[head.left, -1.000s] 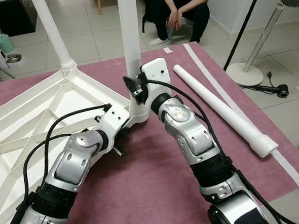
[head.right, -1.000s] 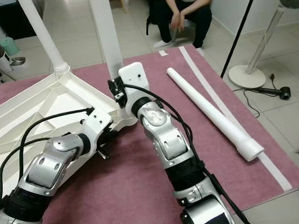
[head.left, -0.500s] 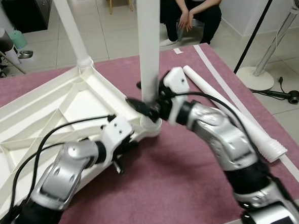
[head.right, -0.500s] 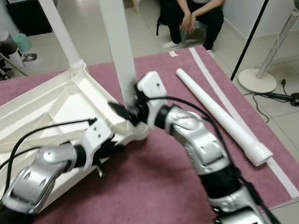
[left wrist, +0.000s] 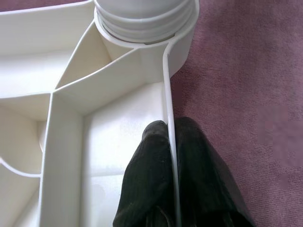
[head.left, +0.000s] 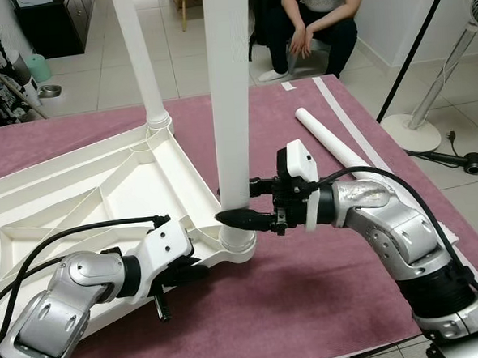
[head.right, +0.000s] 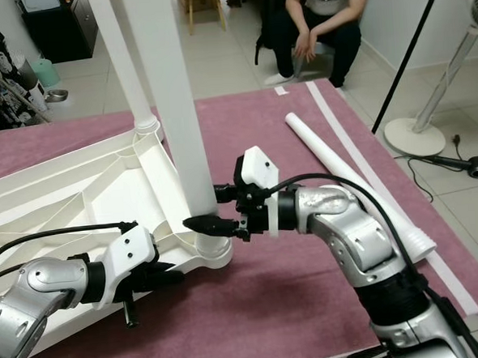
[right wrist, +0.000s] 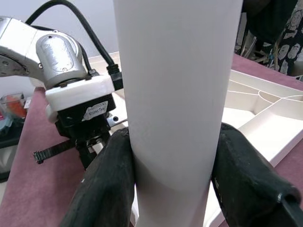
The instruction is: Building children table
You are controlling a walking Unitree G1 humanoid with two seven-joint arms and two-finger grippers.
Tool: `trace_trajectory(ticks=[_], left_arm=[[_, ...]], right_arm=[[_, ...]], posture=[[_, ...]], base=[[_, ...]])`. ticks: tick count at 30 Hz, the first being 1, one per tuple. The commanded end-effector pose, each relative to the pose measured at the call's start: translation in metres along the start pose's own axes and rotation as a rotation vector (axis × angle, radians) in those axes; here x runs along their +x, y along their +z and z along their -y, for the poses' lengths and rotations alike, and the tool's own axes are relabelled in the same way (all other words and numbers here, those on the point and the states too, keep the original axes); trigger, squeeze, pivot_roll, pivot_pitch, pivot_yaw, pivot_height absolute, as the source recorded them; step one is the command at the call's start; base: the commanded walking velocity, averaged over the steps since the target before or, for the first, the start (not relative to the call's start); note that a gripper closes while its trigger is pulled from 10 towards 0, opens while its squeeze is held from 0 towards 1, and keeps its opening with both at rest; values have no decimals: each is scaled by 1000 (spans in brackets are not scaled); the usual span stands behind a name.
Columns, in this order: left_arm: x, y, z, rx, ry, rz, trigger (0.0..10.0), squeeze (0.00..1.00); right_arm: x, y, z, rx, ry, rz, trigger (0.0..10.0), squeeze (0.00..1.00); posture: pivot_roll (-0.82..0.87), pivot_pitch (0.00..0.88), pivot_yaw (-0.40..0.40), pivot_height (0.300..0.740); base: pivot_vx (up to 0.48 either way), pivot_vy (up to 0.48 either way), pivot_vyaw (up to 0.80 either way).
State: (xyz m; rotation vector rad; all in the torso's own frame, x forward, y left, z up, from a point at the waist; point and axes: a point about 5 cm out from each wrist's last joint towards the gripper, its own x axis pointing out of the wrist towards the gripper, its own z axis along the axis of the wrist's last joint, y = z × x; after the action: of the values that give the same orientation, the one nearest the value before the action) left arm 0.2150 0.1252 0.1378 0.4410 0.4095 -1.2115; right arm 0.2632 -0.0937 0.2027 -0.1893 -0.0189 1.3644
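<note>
Upright table leg [head.left: 233,106] stands in the corner socket [head.left: 239,245] of the upturned tabletop [head.left: 78,197] on the mauve mat [head.left: 311,296]. Right gripper [head.left: 242,201] pinches the leg just above the socket; left gripper [left wrist: 169,142] is clamped on the tabletop rim beside it. Step: prob seating/twisting leg 2. Leg 1 [head.left: 138,55] stands at the far corner, a loose leg [head.left: 360,167] lies beyond the right arm. Next: turn it home w/ the top braced
</note>
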Motion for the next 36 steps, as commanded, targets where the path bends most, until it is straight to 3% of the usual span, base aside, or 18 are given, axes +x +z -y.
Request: trace_trajectory(ticks=[1,7,8,10,11,14,15,17,22,23,24,27,28,31,32,33,34,36], left_arm=[[-7,30,-6,137,50,125,0,0],[1,36,-13,126,116,145,0,0],[8,41,-20,120,168,150,0,0],[8,41,-20,120,168,150,0,0],[16,47,-29,97,234,151,0,0],[16,47,-29,97,234,151,0,0],[27,56,-39,65,304,154,0,0],[38,66,-46,37,359,161,0,0],[51,79,-49,28,390,175,0,0],[52,81,-50,30,390,180,0,0],[51,81,-50,33,390,180,0,0],[49,79,-49,38,387,176,0,0],[46,76,-48,46,377,174,0,0],[43,72,-44,64,348,173,0,0],[44,72,-44,64,346,171,0,0],[44,72,-44,64,346,171,0,0],[38,71,-37,95,289,178,0,0],[33,68,-31,117,243,182,0,0]], right_arm=[[7,1,0,15,1,14,0,0],[18,-8,15,29,-208,-12,0,0],[24,-15,27,43,-385,-45,0,0],[24,-15,27,43,-385,-45,0,0],[29,-23,36,37,-555,-92,0,0],[29,-23,36,37,-555,-92,0,0],[34,-30,45,34,-770,-135,0,0],[39,-33,49,48,-927,-149,0,0],[48,-34,49,92,-1037,-134,0,0],[51,-32,48,110,-1025,-111,2118,0],[53,-29,47,111,-1004,-91,10000,0],[53,-26,46,103,-971,-58,10000,0],[53,-21,45,109,-916,-8,10000,1000],[53,-10,42,112,-809,91,10000,1000],[54,-9,42,109,-808,101,10000,659],[54,-9,42,109,-808,101,10000,659],[51,1,31,97,-632,141,10000,0],[46,5,22,83,-504,152,10000,0]], posture=[[102,0,36,740],[102,0,38,740],[100,0,38,740],[100,0,38,740],[96,0,43,740],[96,0,43,740],[89,0,49,740],[88,0,53,740],[89,0,51,740],[88,0,51,740],[88,0,51,740],[88,0,51,740],[86,0,51,740],[89,0,49,740],[89,0,49,740],[89,0,49,740],[89,0,49,740],[89,0,49,740]], base=[[0,0,0],[0,0,0],[0,0,0],[0,0,0],[0,0,0],[0,0,0],[0,0,0],[0,0,0],[0,0,0],[0,0,0],[0,0,0],[0,0,0],[0,0,0],[0,0,0],[0,0,0],[0,0,0],[0,0,0],[0,0,0]])
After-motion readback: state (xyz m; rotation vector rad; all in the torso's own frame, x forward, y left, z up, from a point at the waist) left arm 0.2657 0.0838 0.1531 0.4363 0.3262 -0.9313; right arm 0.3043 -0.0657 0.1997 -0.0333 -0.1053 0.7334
